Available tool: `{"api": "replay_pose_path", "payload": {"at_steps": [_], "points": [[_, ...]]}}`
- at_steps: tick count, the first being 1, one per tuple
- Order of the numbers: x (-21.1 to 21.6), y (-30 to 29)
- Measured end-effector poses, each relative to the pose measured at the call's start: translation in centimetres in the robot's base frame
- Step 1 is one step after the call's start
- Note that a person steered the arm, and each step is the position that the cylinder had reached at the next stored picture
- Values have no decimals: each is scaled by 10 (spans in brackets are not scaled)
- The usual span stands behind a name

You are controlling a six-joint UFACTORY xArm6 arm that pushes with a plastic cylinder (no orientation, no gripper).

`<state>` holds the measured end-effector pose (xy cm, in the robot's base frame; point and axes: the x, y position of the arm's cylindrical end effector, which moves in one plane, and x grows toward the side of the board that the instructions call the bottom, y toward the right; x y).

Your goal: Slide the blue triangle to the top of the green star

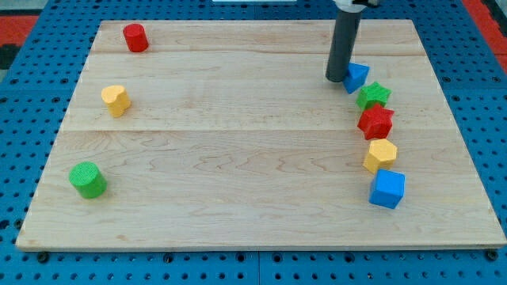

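Our tool, a bare rod holding nothing, has my tip (339, 78) touching the blue triangle (356, 77), which sits just above the green star (372, 95). We judge only a slight final nudge remains.

Rod upright in the upper right of the frame

My tip (337, 78) sits at the lower end of a straight dark rod that enters from the top edge of the frame and stands nearly vertical, leaning very slightly. A pale fitting caps the rod at the very top edge. The tip rests low on the surface, upper right of centre.
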<state>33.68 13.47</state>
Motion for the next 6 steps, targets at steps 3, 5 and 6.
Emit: {"api": "replay_pose_path", "payload": {"at_steps": [3,5,6], "points": [[0,20],[7,-61],[25,-153]]}}
